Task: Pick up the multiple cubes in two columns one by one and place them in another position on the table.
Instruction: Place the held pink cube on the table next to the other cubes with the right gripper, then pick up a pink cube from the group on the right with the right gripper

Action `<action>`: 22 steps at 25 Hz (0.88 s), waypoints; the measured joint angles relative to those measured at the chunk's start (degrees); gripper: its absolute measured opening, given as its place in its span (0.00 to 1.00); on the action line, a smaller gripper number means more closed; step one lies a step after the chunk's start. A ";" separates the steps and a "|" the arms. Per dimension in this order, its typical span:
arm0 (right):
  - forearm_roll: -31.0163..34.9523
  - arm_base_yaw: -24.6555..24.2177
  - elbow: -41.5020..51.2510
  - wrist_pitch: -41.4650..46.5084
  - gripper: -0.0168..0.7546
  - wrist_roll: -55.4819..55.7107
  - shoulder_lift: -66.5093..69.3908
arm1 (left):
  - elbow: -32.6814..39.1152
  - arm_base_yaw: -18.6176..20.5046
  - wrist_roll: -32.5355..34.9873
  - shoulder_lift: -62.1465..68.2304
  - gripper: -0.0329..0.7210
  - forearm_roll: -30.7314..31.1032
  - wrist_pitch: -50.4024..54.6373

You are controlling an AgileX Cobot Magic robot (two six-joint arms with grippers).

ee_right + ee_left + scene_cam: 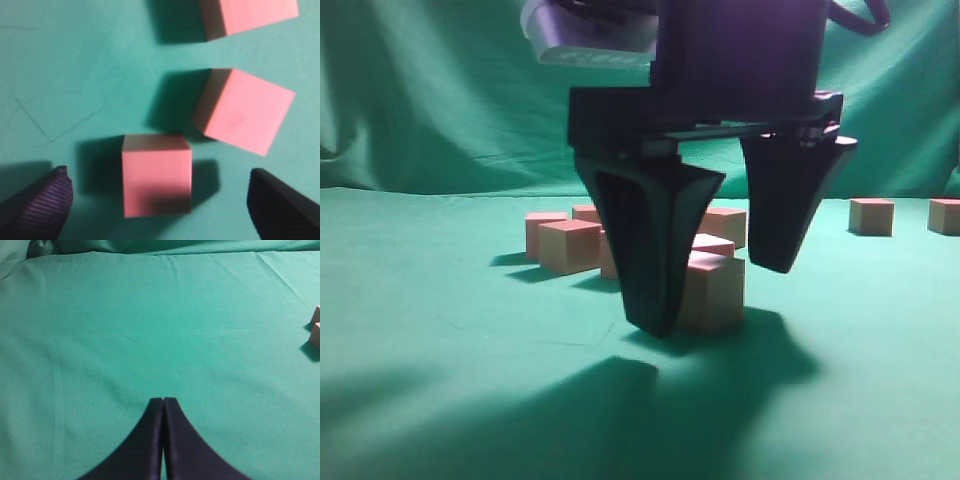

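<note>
Several pink-topped cubes stand on the green table (440, 380). My right gripper (715, 295) is open, its fingers on either side of the nearest cube (712, 290) and apart from it. In the right wrist view that cube (156, 175) lies between the open fingers (157, 210), with a second cube (245, 110) and a third cube (250, 17) beyond it. More cubes (568, 245) stand behind in a cluster. My left gripper (163, 401) is shut and empty over bare cloth.
Two separate cubes stand at the far right, one (871, 216) and another (944, 216). Two cube edges (315, 327) show at the right border of the left wrist view. A green cloth backdrop (440, 90) rises behind the table.
</note>
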 joint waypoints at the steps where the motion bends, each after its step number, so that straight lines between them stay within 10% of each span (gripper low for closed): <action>1: 0.00 0.00 -0.36 1.11 0.85 0.03 0.00 | 0.00 0.00 0.00 0.00 0.04 0.00 0.00; 15: -0.46 0.00 -6.40 9.62 0.88 1.31 -16.31 | 0.00 0.00 0.00 0.00 0.04 0.00 0.00; 22: -11.78 -2.87 -8.74 14.98 0.81 12.62 -25.66 | 0.00 0.00 0.00 0.00 0.04 0.00 0.00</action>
